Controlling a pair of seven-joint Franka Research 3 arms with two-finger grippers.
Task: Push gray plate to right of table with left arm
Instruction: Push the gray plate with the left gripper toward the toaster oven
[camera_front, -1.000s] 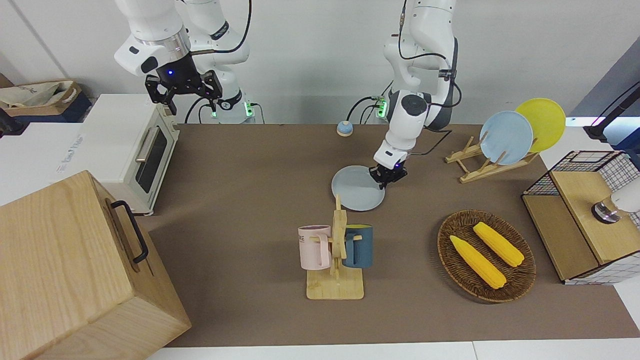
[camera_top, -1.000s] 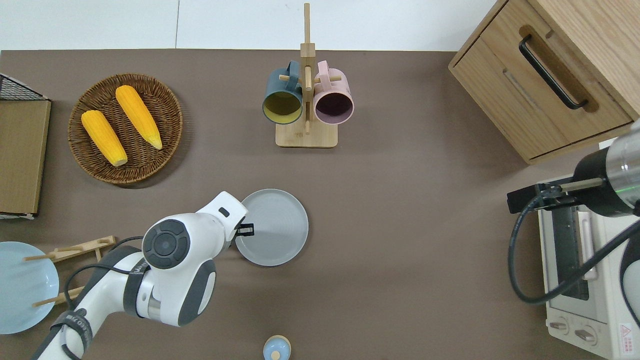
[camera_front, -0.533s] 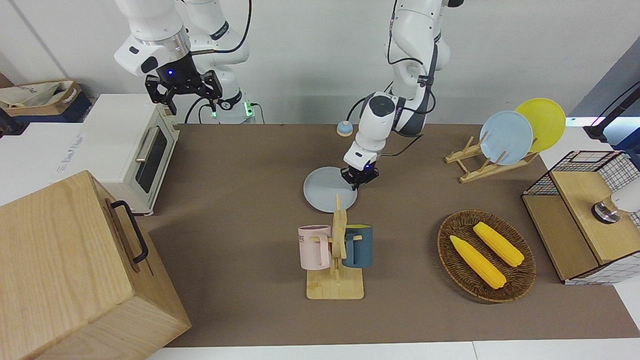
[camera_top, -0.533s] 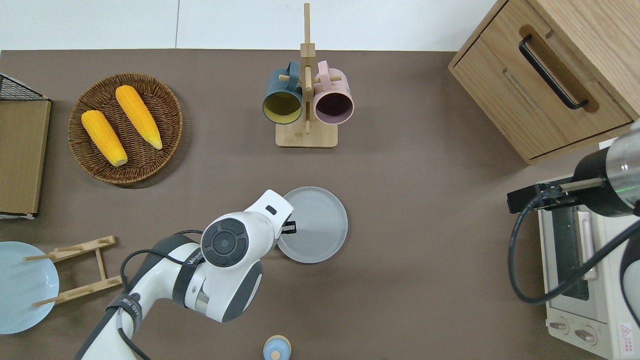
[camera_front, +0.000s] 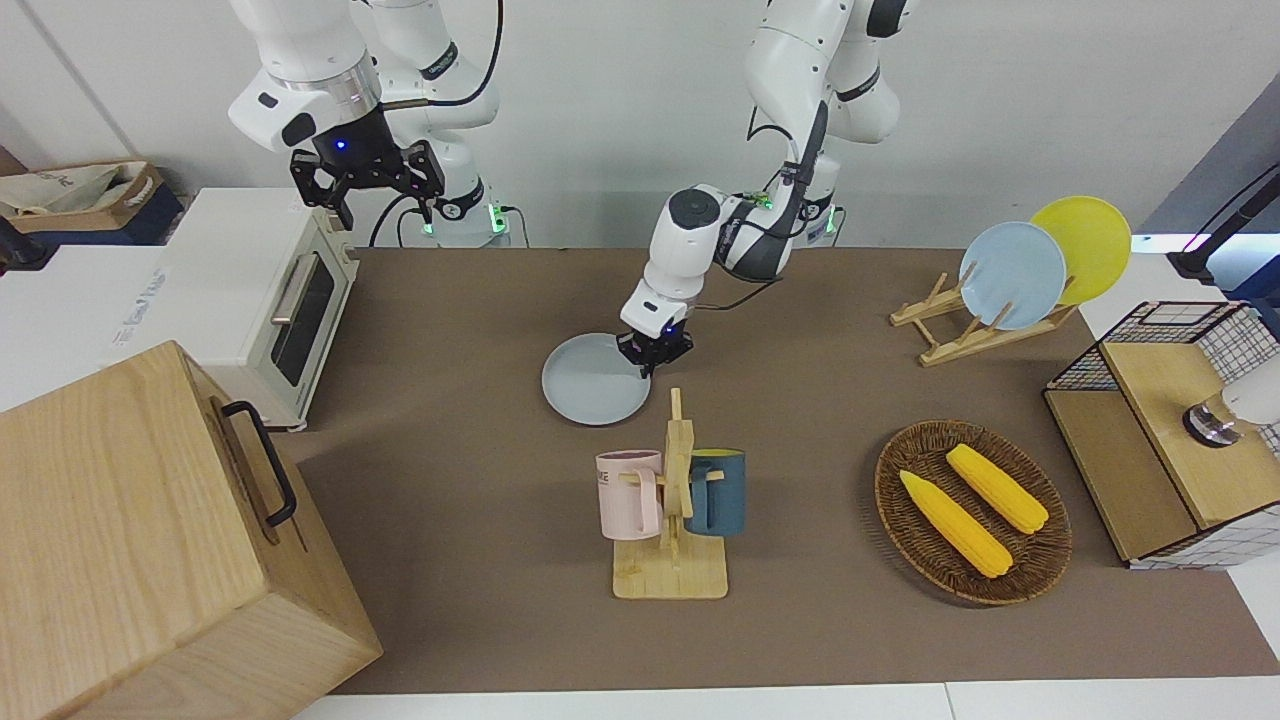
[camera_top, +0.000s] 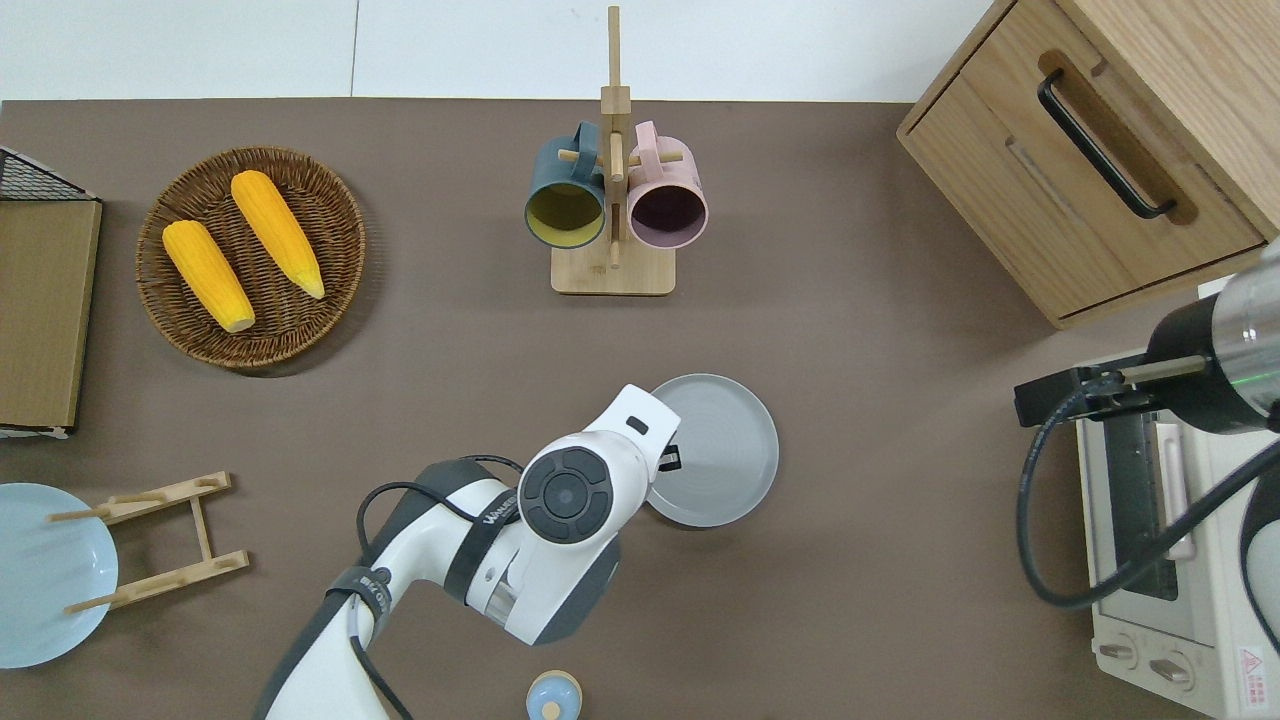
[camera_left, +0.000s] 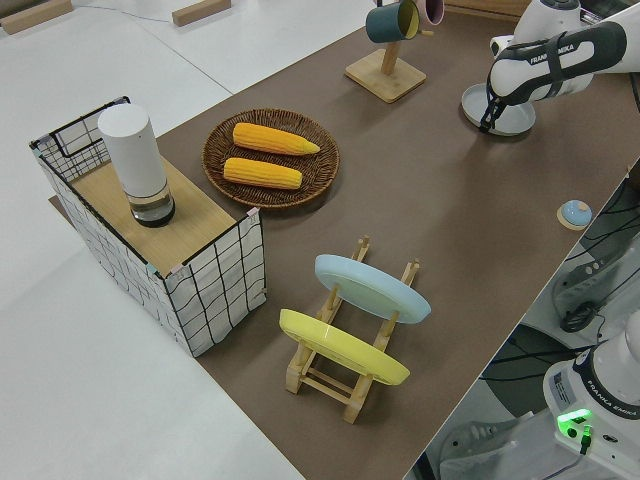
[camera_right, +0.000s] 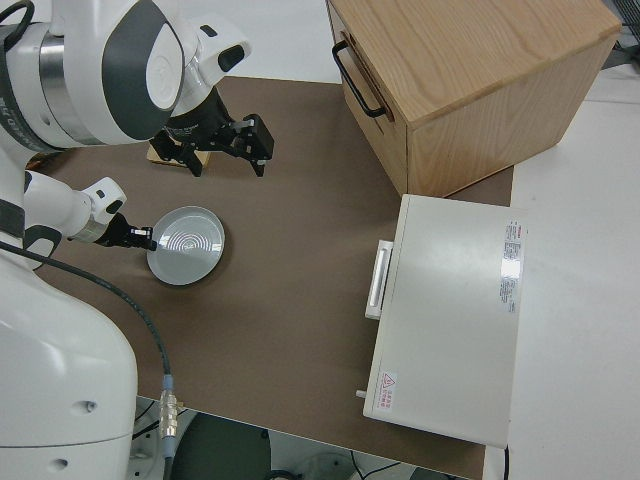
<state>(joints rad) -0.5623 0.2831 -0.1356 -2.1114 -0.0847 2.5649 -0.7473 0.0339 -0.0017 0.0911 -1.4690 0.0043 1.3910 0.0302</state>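
My left gripper (camera_front: 655, 352) at the plate's (camera_front: 592, 385) rim, arm-side edge; finger state unclear. Plate mid-table (camera_top: 850, 450), nearer the robots than the mug rack (camera_top: 612, 200). Toaster oven (camera_front: 268, 300) and wooden cabinet (camera_top: 1100, 150) toward the right arm's end. Right arm parked.

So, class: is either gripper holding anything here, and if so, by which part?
Nothing is gripped. The left gripper presses on the gray plate at its rim toward the left arm's end; the right arm is parked.

Pale gray plate (camera_top: 722, 450) sits flat and empty on the brown table (camera_top: 850, 560), nearer the robots than the mug rack (camera_top: 613, 200).
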